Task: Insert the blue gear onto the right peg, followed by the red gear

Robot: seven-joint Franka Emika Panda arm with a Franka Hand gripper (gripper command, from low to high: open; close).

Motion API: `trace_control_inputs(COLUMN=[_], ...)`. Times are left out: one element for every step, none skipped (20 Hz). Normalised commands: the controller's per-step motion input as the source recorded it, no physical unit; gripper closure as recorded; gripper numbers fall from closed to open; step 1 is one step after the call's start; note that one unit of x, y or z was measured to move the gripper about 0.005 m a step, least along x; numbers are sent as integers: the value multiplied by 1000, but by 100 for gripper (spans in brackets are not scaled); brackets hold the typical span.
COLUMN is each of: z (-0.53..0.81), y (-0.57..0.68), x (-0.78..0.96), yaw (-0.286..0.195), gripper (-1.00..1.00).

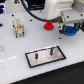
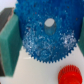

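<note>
The blue gear fills the wrist view, toothed rim and centre hole towards the camera, held between my teal finger pads. My gripper is shut on it. In the exterior view my gripper holds the blue gear at the exterior view's right, above the white table. The red gear lies on the table just to the exterior view's left of my gripper; it also shows in the wrist view. The base plate lies nearer the front with two dark pegs; the right peg stands bare.
The other peg stands on the plate's left half. A beige block-like fixture stands at the exterior view's left. A dark cable runs across the back. The arm's white body is at the top right.
</note>
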Motion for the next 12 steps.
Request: trace_control_inputs(z=[514,515,482,512,488,483,464,435,392,366,319,332], y=[-314,-359,-404,-362,-396,-432,-485,-510,-491,-494,-467,-475], x=[456,504,523,499,505,504,514,533,556,588,585,574], yaw=[0,0,0,0,0,0,0,0,0,0,0,0], gripper=[100,100,100,100,100,100,100,100,100,100,100,100])
